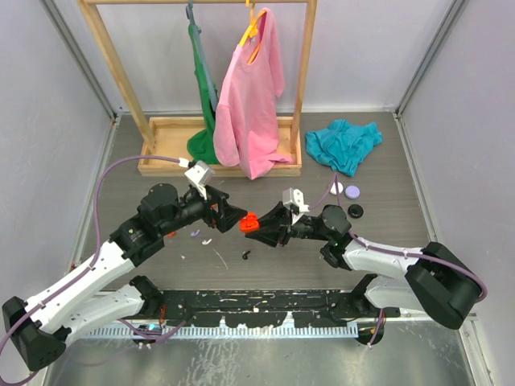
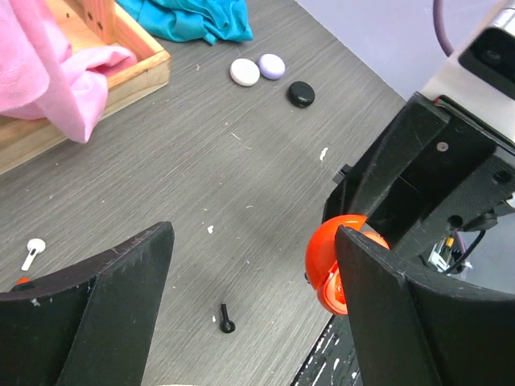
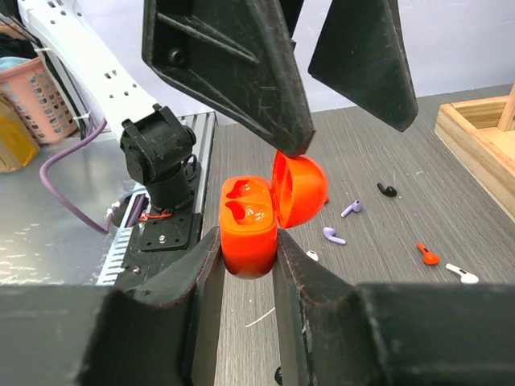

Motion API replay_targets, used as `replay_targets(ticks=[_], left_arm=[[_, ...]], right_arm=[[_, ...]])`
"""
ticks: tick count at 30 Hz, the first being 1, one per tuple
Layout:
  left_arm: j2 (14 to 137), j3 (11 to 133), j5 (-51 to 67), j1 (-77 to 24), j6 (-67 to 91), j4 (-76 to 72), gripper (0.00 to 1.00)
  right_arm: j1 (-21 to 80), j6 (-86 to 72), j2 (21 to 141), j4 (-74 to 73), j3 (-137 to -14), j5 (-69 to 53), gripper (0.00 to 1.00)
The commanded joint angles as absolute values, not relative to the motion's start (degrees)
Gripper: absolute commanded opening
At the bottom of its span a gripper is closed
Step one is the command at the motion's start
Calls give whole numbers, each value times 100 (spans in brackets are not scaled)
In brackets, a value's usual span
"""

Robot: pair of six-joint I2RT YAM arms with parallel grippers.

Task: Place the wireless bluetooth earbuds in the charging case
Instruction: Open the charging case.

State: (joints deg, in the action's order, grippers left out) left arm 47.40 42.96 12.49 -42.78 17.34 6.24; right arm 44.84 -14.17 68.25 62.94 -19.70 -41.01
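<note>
The counter (image 1: 386, 233) is grey wood-grain, and at its back a wooden rack (image 1: 161, 165) carries a green garment (image 1: 205, 88) and a pink shirt (image 1: 249, 104). My left pincer (image 1: 232, 215) hangs over the middle of the counter, jaws spread wide with nothing between them. The earbuds lie loose on the counter beneath it. A white earbud (image 2: 34, 251) is out past its left finger, and a red earbud (image 3: 427, 255) is close by that. A pair of lilac earbuds (image 3: 334, 236) lies under its wrist, and a black earbud (image 2: 227, 318) is below the gap between its fingers. One of its fingertips (image 3: 291, 141) sits right at the raised lid of the charging case (image 3: 245, 229); I can't tell whether they touch. My right pincer (image 1: 261, 229) faces the left one and is clamped on the orange-red body of the case, holding it off the counter. The lid is hinged open and two wells face my wrist camera. Well off to the right of this pincer lie three small rounded pieces (image 2: 272, 65), white, lilac and black, close together. A teal cloth (image 1: 344, 143) is bunched farther back.
</note>
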Motion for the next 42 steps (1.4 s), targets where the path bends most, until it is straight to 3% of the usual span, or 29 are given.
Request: replay_targets(ticks=[1, 6, 13, 18, 26, 33, 42], left_arm=[[4783, 4535, 949, -4279, 1890, 432, 83], [4726, 4541, 460, -4268, 2008, 599, 85], [4806, 4596, -1457, -4271, 2170, 1593, 87], [5112, 4597, -2145, -4148, 2286, 2009, 87], [5790, 4579, -1642, -3152, 2853, 2531, 87], [6116, 4521, -1867, -2732, 3300, 3282, 87], [7184, 5074, -1163, -2707, 2495, 2423, 81]], right_arm=[[4509, -1432, 6800, 6874, -1991, -4178, 2], [4514, -1113, 6870, 6589, -1866, -3501, 1], [4517, -764, 7262, 6707, -1606, -2364, 2], [4512, -730, 7293, 6870, -1466, -1972, 2], [4510, -623, 7174, 6679, -1437, -1615, 2], [4530, -525, 7067, 6483, -1444, -1431, 2], [4588, -474, 7080, 6430, -1460, -1335, 3]])
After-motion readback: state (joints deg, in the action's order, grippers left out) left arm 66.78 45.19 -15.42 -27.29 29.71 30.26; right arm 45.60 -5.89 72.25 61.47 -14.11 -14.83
